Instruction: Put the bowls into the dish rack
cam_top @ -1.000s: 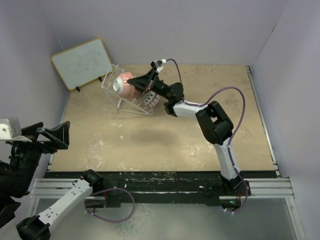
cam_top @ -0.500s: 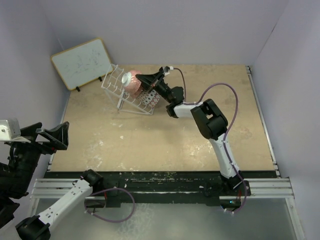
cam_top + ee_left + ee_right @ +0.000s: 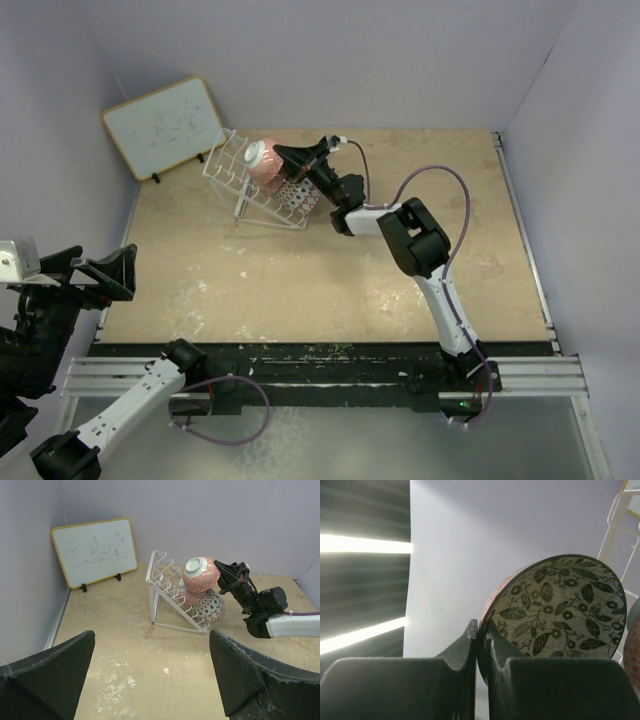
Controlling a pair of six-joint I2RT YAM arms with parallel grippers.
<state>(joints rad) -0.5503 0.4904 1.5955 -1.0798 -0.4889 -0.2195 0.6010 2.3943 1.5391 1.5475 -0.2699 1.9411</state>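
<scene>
The dish rack (image 3: 250, 195) and whiteboard (image 3: 165, 127) crowded the tabletop's (image 3: 300, 290) far left corner; along the near edge was free room.

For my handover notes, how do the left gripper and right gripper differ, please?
The left gripper is open and empty; the right gripper pinches the pink-red bowl by its rim. The left hangs far back from the dish rack; the right reaches it. Both are dark-coloured.

Soft, even light across the counter (image 3: 330, 290), only faint shadows. Right wrist view: bright streaked glare down the left, fingers (image 3: 462, 655) dark and slightly soft up close.
</scene>
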